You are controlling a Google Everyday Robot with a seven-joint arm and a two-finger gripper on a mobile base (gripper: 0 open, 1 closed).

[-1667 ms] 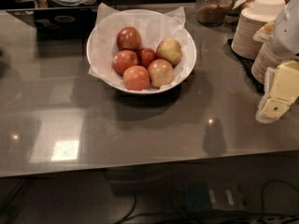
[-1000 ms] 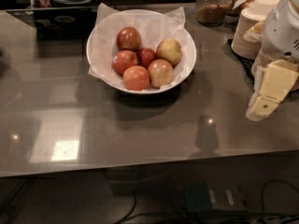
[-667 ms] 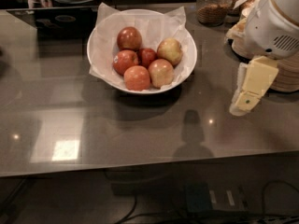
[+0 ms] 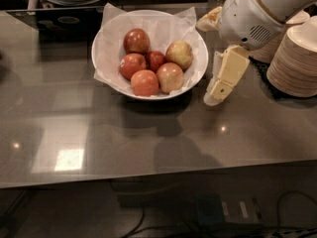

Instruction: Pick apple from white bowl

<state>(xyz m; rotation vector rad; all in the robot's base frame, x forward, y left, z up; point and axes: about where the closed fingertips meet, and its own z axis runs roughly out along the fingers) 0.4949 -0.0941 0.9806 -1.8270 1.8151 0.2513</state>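
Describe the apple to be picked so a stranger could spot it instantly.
On the grey table sits a paper-lined white bowl holding six apples, with the gripper hanging beside its right rim. The apple is the one at the back: large, round and evenly deep red, unlike the smaller dark one and the yellowish ones.

The bowl (image 4: 194,76) sits on the far part of the grey table (image 4: 148,148), lined with paper. The apple (image 4: 136,40), deep red, lies at its far side, with five other apples (image 4: 170,77) nearer. The gripper (image 4: 215,96) hangs just right of the bowl's rim, above the table. Stacked bowls (image 4: 297,58) stand far right.
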